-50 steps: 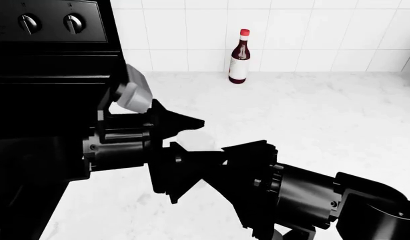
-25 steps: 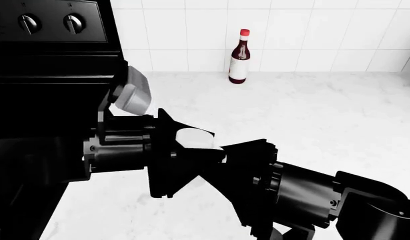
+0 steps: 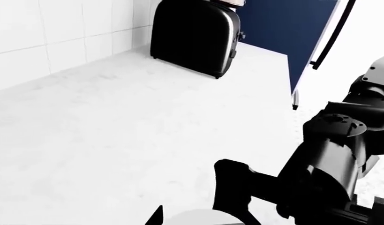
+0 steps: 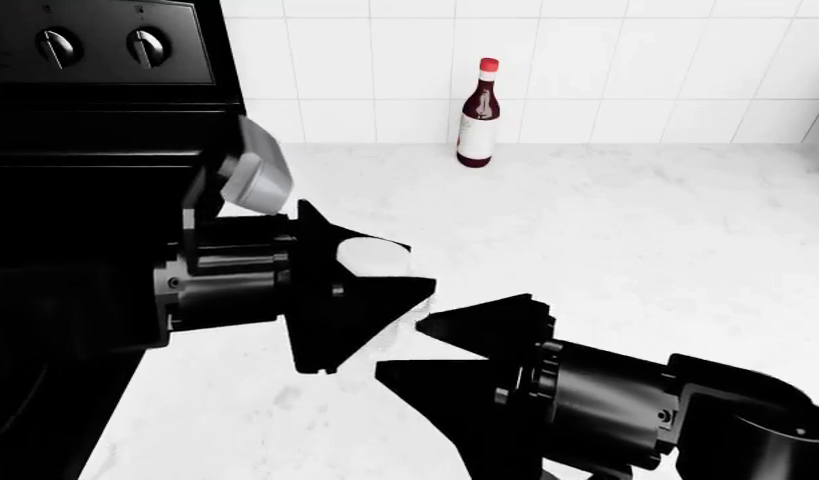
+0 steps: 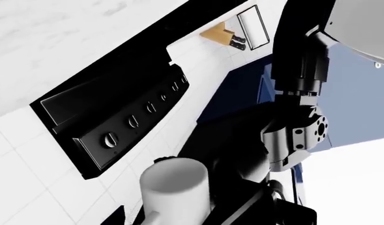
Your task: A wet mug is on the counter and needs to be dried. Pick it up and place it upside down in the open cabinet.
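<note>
White, smooth and cylindrical, the small glazed mug [image 4: 378,257] is held off the marble-look counter [image 4: 649,230], clamped between the black jaws of the left gripper [image 4: 382,275]. Wet and rigid, it is judged light but slippery; its wall is best gripped. The right gripper [image 4: 443,345] gapes, empty.

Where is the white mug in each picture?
Head view: the mug sits near the middle, between the left tool's fingers.
Left wrist view: only its white rim peeks at the bottom edge.
Right wrist view: low, left of centre.
Shared landmark: the left tool holding it.
</note>
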Controlling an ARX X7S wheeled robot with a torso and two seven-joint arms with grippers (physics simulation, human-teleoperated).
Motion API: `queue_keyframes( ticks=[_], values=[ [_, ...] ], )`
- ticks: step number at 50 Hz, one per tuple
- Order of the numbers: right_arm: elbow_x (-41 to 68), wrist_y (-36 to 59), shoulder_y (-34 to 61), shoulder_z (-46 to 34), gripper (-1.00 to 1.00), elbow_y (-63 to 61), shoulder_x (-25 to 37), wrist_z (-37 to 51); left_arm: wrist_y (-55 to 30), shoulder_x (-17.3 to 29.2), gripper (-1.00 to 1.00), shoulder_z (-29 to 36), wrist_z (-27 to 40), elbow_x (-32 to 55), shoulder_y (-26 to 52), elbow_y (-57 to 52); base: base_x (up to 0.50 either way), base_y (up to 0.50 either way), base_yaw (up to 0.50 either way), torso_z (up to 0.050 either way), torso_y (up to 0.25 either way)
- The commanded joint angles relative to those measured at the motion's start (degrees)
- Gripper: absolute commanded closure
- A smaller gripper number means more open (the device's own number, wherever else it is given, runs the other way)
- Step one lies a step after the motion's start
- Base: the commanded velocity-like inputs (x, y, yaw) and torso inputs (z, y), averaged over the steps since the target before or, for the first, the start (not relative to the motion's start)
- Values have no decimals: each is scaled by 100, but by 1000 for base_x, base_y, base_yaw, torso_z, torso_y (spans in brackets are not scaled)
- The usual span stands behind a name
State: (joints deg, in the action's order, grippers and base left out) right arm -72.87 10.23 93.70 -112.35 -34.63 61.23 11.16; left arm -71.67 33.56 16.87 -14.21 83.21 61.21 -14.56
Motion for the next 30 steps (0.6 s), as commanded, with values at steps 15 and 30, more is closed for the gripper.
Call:
queue_keyframes(
  ticks=[15, 30],
  values=[
    [3448, 1637, -1070, 601, -100, -85, 115, -185, 298, 211, 100, -472, 473, 226, 334, -388, 0, 0, 0, 1, 1],
    [6653, 2769, -1743, 2099, -100, -720, -23, 426, 1004, 32, 100, -1003, 1240, -175, 836, -1092, 0, 0, 0, 0, 0]
  ],
)
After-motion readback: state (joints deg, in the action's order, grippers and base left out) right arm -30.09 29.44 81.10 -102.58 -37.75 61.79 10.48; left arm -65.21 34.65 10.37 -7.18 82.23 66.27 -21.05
